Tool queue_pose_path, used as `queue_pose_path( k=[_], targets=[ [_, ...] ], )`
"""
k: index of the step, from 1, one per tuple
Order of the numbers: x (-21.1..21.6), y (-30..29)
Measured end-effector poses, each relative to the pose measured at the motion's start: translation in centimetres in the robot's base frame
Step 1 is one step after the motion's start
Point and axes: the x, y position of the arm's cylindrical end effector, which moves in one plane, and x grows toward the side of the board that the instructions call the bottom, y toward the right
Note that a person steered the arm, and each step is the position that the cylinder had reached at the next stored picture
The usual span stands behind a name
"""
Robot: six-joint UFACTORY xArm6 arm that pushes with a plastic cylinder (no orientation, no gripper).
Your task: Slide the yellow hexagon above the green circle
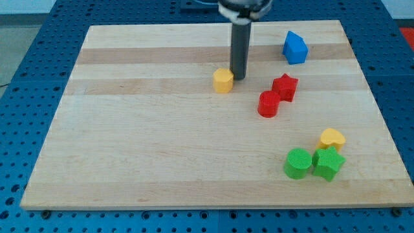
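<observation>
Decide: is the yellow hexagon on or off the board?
On. The yellow hexagon sits on the board, well inside its edges, my tip at its right.

The arm (244,8) is cut off by the view's top edge, so only the base of its mount and the rod show. The yellow heart (332,138) is partly covered at its lower edge by the green star (328,163). The bench (129,162) lies only partly in view.
</observation>
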Motion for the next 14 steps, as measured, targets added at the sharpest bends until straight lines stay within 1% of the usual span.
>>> queue_pose_path(
  k=[1,2,3,4,5,6,7,8,9,10,11,12,13,14],
  targets=[
    [1.6,-1.0],
    [-1.3,-1.0],
    [-0.4,-4.9],
    [5.6,-9.1],
    [8.7,-9.3],
    [8.7,-12.0],
    [12.0,-13.8],
    [13.4,-9.0],
    [13.4,-3.6],
    [13.9,-8.9],
    [13.1,-15.7],
    [10.6,-14.9],
    [9.6,-9.2],
    [9.6,-1.2]
  ],
)
